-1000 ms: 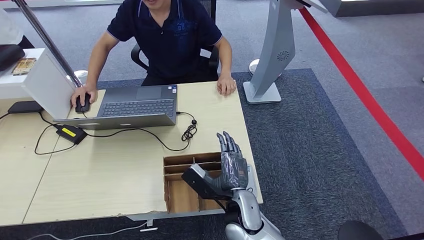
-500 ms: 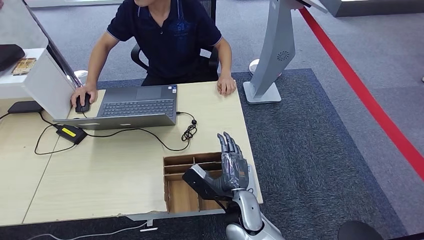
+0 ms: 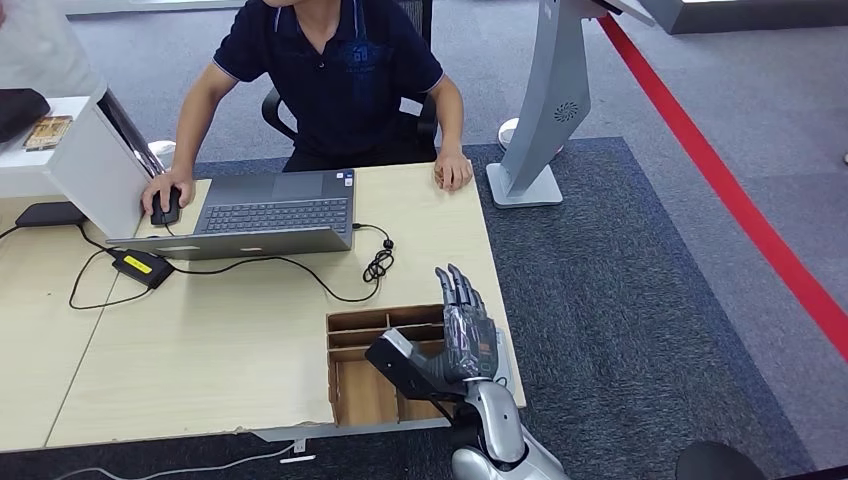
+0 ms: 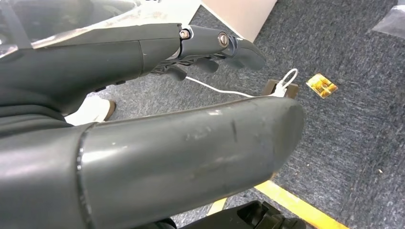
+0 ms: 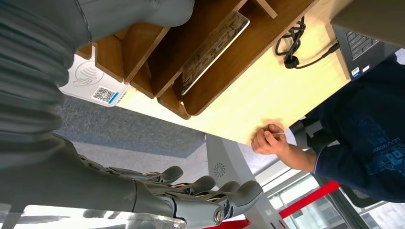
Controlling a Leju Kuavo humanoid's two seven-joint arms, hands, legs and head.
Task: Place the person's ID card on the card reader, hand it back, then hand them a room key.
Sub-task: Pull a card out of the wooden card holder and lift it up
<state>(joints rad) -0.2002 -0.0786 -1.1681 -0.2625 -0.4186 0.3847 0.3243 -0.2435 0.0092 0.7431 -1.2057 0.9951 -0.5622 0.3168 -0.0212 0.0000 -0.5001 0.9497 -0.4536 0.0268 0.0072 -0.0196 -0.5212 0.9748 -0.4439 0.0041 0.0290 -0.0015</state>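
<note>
Head view, lower centre: the right hand (image 3: 462,335) hovers flat, fingers straight and spread, holding nothing, over the wooden organizer (image 3: 356,328). Right wrist view shows a card (image 5: 215,45) lying in one slot, the white card reader (image 5: 93,81) beside it. The left hand (image 4: 200,47) hangs empty, fingers loosely extended.

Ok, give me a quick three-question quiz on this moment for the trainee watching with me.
1. True or false: the right hand is holding a card.
2. Where does the patterned card lie? A) under the coiled cable B) in a compartment of the wooden organiser C) on the card reader
3. Which device is under the person's hand beside the laptop?

Key: 1 false, its fingers are spread and hold nothing. 2 B. 3 the mouse.
</note>
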